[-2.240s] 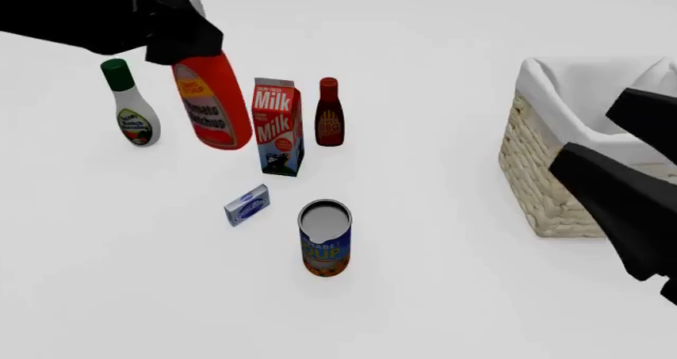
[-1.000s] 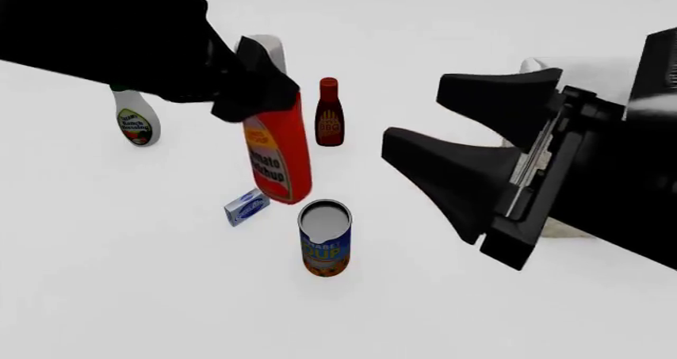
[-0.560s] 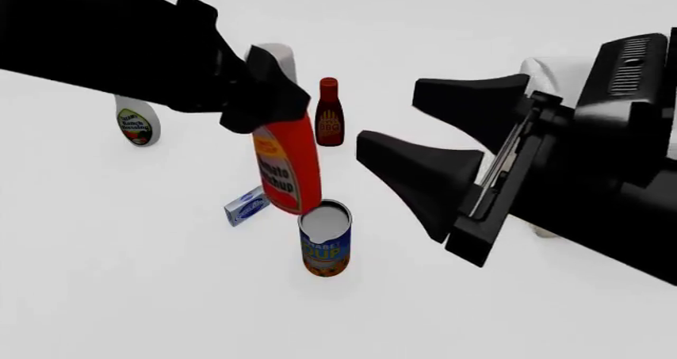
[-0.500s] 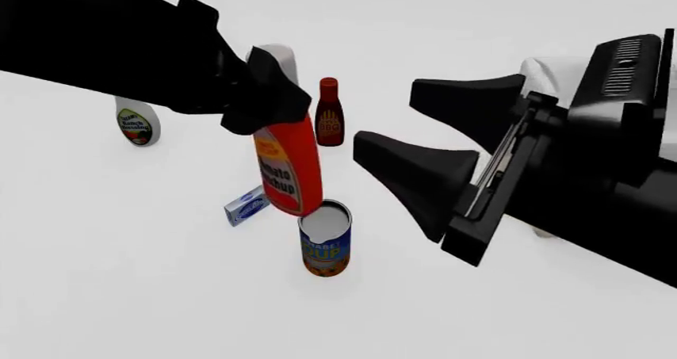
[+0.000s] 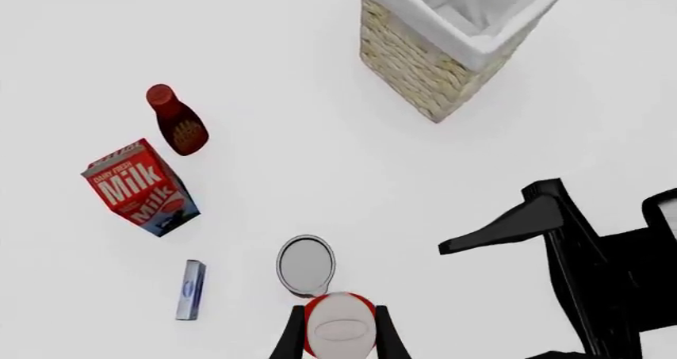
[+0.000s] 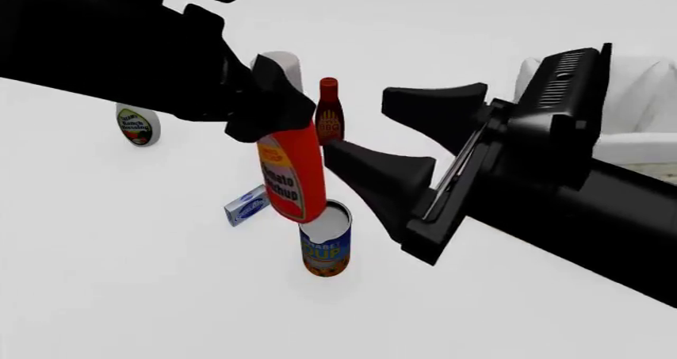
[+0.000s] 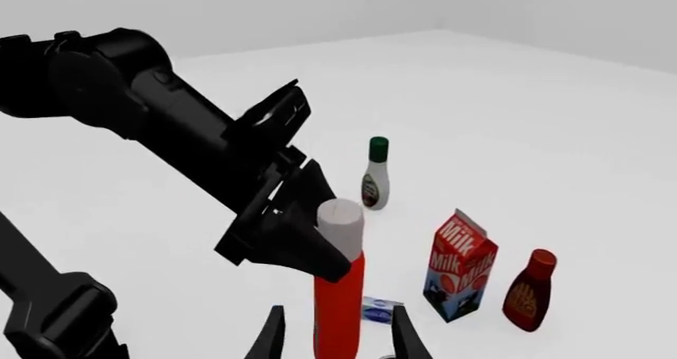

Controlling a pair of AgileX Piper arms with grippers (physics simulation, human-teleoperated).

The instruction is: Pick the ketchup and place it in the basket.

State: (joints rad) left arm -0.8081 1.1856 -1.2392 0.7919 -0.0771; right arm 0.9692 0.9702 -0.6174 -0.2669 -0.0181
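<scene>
The ketchup [image 6: 291, 177] hangs upright above the table, its base just over the soup can [image 6: 325, 248]. My left gripper [image 6: 269, 113] is shut on its neck, below the white cap. In the left wrist view I see the bottle's white cap between my fingers. My right gripper [image 6: 357, 124] is open, its fingertips just right of the bottle. In the right wrist view the ketchup [image 7: 338, 295] lines up between the open right fingers [image 7: 269, 335]. The basket [image 5: 423, 66] stands far right, mostly hidden behind my right arm in the front view [image 6: 635, 141].
A milk carton [image 5: 139, 186], a dark red bottle [image 6: 329, 113], a white bottle with green cap [image 7: 375, 183] and a small blue box [image 6: 246, 206] stand on the white table. The two arms are close together over the middle.
My left gripper carried the ketchup to the right and lower, over the can. My right gripper swung in from the right, open, close up to the bottle.
</scene>
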